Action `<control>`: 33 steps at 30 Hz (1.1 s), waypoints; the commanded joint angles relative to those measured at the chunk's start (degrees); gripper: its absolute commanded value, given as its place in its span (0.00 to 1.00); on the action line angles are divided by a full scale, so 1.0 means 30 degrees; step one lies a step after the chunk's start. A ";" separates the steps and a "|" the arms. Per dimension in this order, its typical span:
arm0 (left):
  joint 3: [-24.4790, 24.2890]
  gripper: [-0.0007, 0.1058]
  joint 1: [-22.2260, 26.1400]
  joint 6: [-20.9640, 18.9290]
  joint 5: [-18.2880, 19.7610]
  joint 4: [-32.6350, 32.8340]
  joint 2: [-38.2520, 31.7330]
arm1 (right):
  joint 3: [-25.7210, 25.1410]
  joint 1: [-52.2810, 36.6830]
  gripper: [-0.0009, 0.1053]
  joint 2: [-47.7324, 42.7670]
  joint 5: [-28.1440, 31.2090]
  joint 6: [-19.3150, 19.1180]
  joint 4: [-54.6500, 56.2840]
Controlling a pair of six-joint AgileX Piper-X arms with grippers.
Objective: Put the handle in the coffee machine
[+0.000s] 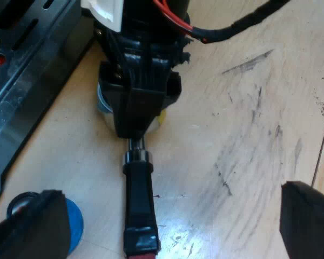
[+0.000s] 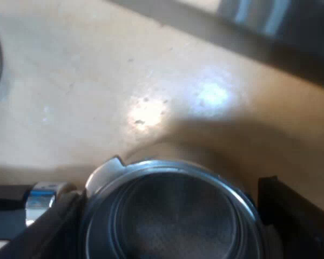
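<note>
The metal holder [image 2: 173,216] sits low over the wooden table, its round basket facing up. My right gripper [image 2: 167,221] is shut on the basket, one finger [image 2: 54,226] against each side of the rim. From the left wrist view, the right gripper [image 1: 143,102] covers the basket. The dark handle [image 1: 139,194] with its red end [image 1: 141,254] points out from under it. My left gripper [image 1: 170,197] is open, its fingers [image 1: 32,226] spread wide either side of the handle's red end and clear of it. Whether the holder rests on the table, I cannot tell.
The espresso machine's dark drip tray [image 1: 27,70] runs along one side of the holder, and its base [image 2: 281,32] lies beyond the basket. A blue tamper [image 1: 73,226] stands on the table by my left finger. Bare scuffed wood [image 1: 248,135] lies on the handle's other side.
</note>
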 commanded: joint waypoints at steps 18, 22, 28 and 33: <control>-0.0081 0.76 0.0064 0.3384 0.0225 -0.0136 -0.0141 | -0.0093 0.0357 0.01 -0.3436 -0.0337 0.1899 0.3213; -0.0081 0.76 0.0064 0.4043 0.0225 -0.0136 -0.0141 | -0.0093 0.0357 0.01 -0.3992 -0.0061 0.2648 0.3490; 0.0267 0.76 0.0064 0.4595 0.0225 -0.0136 -0.0097 | -0.0093 0.0357 0.01 -0.4831 0.0097 0.3113 0.3745; 0.1043 0.76 0.0064 0.5266 0.0225 -0.0350 -0.0096 | -0.0186 0.0357 0.01 -0.5250 0.0097 0.3274 0.4082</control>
